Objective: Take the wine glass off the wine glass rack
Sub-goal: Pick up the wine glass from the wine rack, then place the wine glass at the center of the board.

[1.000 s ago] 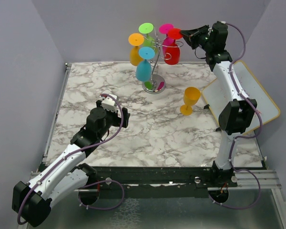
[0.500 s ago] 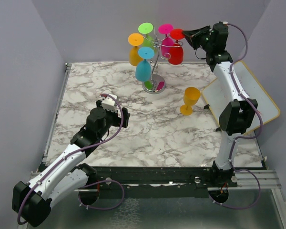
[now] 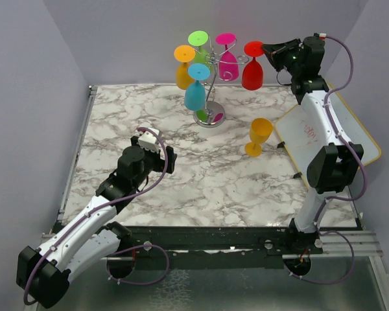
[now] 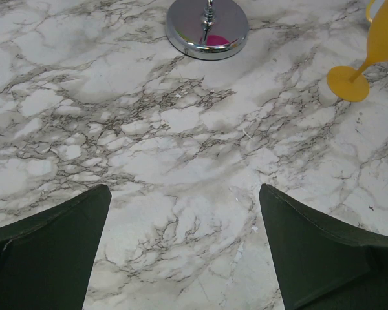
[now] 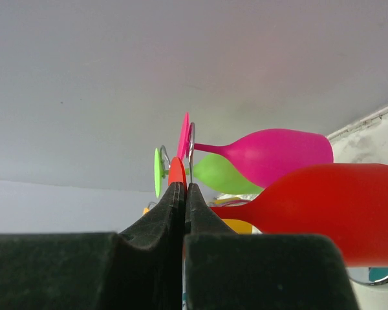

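Note:
The silver wire wine glass rack (image 3: 209,116) stands at the back middle of the marble table. Orange (image 3: 184,66), green (image 3: 198,40), pink (image 3: 227,58) and cyan (image 3: 195,89) glasses hang from it upside down. My right gripper (image 3: 271,50) is shut on the round foot of a red wine glass (image 3: 252,70) and holds it upside down in the air, just right of the rack's arms. In the right wrist view the gripper (image 5: 183,194) pinches the red foot, with the red bowl (image 5: 323,206) at right. My left gripper (image 4: 181,245) is open and empty, well above the table.
A yellow wine glass (image 3: 259,136) stands upright on the table right of the rack; it also shows in the left wrist view (image 4: 375,45). A white board (image 3: 340,129) leans at the right edge. The rack's shiny base (image 4: 207,29) lies ahead of the left gripper.
My right gripper has moved right with the red glass, drawing it away from the pink glass and the rack's arms. The left arm has not moved.

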Motion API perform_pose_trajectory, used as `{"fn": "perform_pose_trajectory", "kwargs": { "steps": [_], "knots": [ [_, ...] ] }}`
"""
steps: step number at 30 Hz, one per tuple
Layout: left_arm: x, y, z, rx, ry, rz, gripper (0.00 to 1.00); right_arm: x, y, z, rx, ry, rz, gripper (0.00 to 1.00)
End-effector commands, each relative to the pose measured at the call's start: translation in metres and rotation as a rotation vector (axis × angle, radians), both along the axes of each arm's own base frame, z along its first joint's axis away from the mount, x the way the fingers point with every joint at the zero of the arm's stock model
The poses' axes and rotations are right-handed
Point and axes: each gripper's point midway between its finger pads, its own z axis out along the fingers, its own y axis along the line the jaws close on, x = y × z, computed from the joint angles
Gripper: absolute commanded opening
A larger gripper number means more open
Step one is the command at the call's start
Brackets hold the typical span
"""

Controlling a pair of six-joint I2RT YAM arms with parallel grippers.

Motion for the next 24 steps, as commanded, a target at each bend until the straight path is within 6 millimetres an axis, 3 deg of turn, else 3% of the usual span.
{"fn": "perform_pose_trajectory", "kwargs": {
  "steps": [1,8,12,17,21,24],
  "knots": [
    [0.000,0.004,0.002,0.004,-0.004,0.013,0.99,-0.015,-0.009,0.024,-0.008,-0.069,-0.021,0.01],
    [0.002,0.003,0.002,-0.018,0.008,0.029,0.99,-0.040,-0.014,0.039,-0.063,-0.134,-0.019,0.01],
    [0.002,0.006,0.012,-0.079,-0.017,0.068,0.99,-0.062,-0.018,0.053,-0.173,-0.181,-0.014,0.01],
    [0.003,-0.001,0.016,-0.100,-0.009,0.038,0.99,-0.091,-0.030,0.056,-0.311,-0.174,-0.049,0.01],
    [0.004,-0.008,0.019,-0.093,-0.005,0.007,0.99,-0.118,-0.025,0.060,-0.377,-0.215,-0.004,0.01],
    [0.002,-0.013,0.021,-0.073,0.003,-0.039,0.99,-0.138,-0.010,0.072,-0.434,-0.292,0.097,0.01]
  ]
}}
